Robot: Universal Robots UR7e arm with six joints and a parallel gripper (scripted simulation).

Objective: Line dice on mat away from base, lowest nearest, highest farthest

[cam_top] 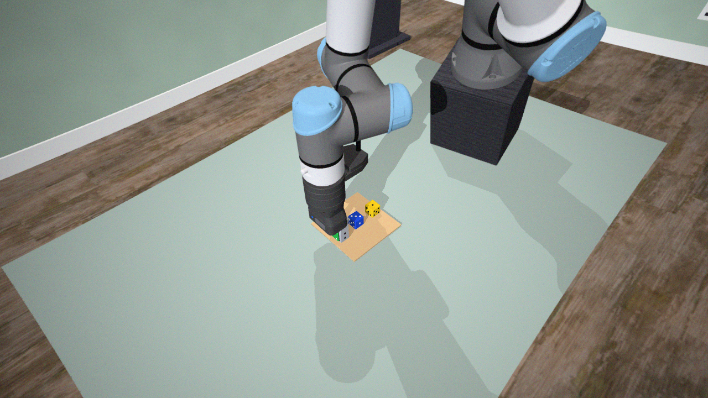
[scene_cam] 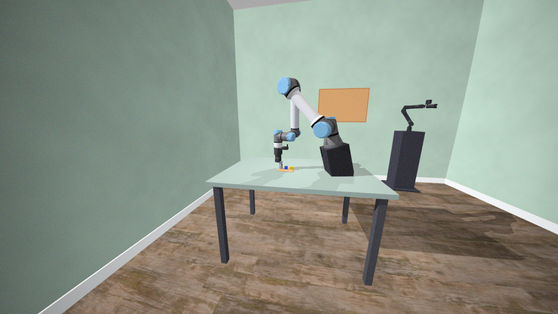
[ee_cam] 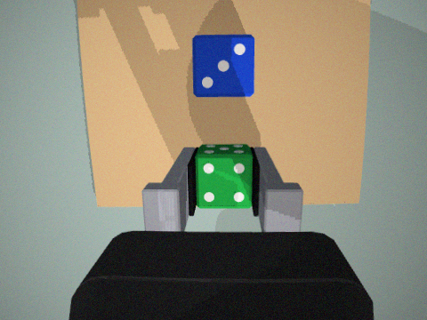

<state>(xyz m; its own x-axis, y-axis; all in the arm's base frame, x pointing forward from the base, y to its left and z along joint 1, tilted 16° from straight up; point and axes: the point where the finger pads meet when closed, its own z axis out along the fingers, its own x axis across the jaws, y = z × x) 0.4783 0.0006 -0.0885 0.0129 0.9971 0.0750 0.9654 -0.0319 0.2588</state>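
Observation:
A tan mat lies flat on the table; it also shows in the top view [cam_top: 357,228]. My gripper [ee_cam: 224,168] is shut on a green die [ee_cam: 223,183] that shows four, at the mat's edge farthest from the base. In the top view the gripper [cam_top: 340,236] hides most of the green die [cam_top: 336,236]. A blue die [ee_cam: 223,66] [cam_top: 355,219] showing three sits on the middle of the mat. The three dice stand in one line.
The robot's dark base block [cam_top: 477,116] stands on the table behind the mat. In the exterior view the table [scene_cam: 304,177] stands in a room, with a dark pedestal [scene_cam: 405,160] holding a camera arm to the right.

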